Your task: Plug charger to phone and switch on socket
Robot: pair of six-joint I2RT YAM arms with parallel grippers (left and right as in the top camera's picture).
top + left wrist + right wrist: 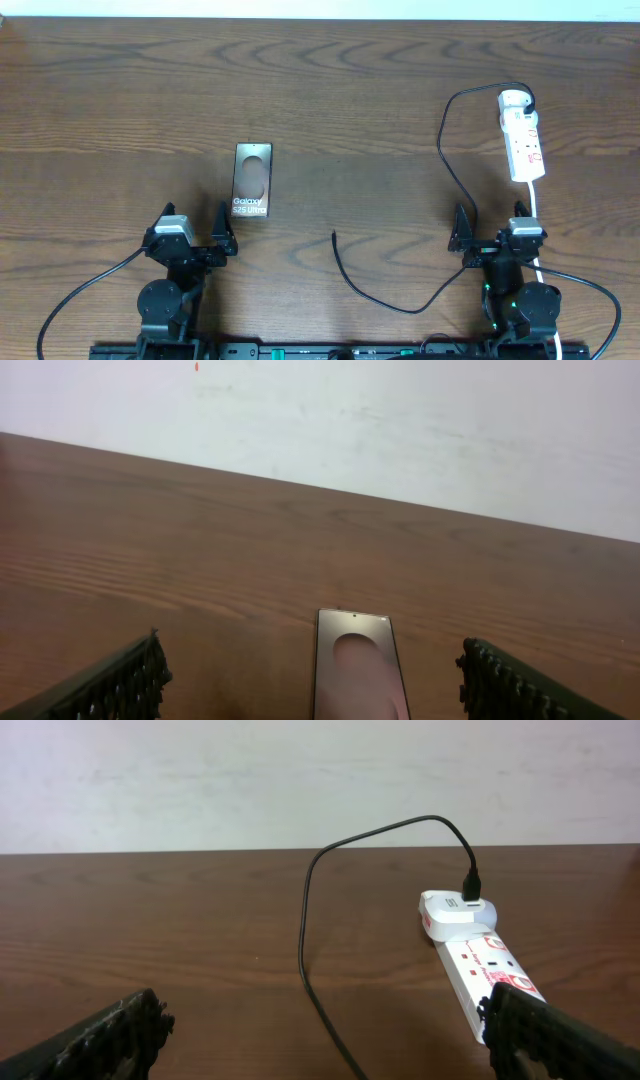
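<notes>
Screen text: white "Galaxy S25 Ultra" on the phone (252, 181), tan face with a dark oval.
Phone position: flat on the wooden table (360, 90), left of centre, just ahead of the left gripper (195, 222), not touching it.
Socket (523, 140): white strip, far right; red print too small to read.
Charger (445, 150): black cable from the white adapter (512, 100) at the strip's far end; the free tip lies mid-table, well apart from the phone.
Left gripper: released, empty.
Right gripper (490, 225): released, empty; the white cord (535, 200) runs beside it.
</notes>
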